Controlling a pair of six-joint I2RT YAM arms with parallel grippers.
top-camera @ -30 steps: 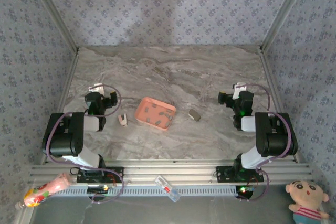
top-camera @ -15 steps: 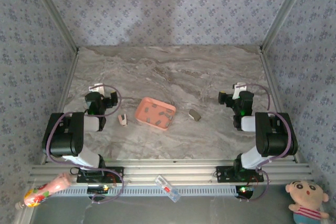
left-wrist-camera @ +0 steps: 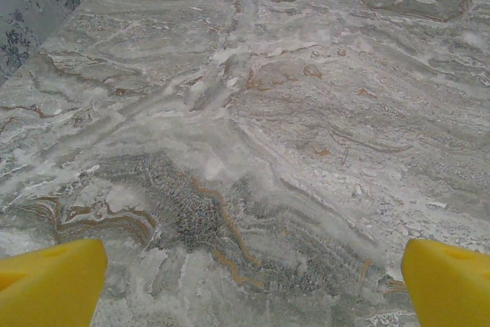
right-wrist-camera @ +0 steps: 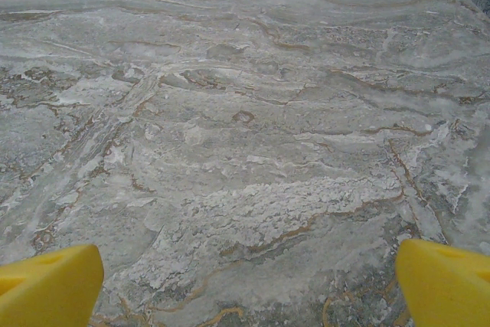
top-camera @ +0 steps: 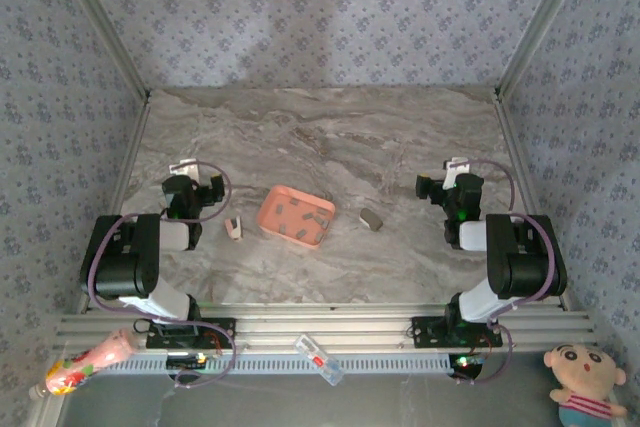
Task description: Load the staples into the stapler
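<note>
A pink tray lies on the marble table between the two arms, with several staples as small dark-grey slivers inside it. A small pale object lies just left of the tray and a small grey-olive one just right of it. I cannot tell from this height which is the stapler. My left gripper rests folded back at the left, well apart from the tray. Its yellow fingertips stand wide open over bare marble. My right gripper sits at the right, and its yellow fingertips are equally wide with nothing between them.
Patterned walls and metal rails close in the table on three sides. In front of the arm bases lie a clear plastic item, a pink packet and a doll, all off the marble.
</note>
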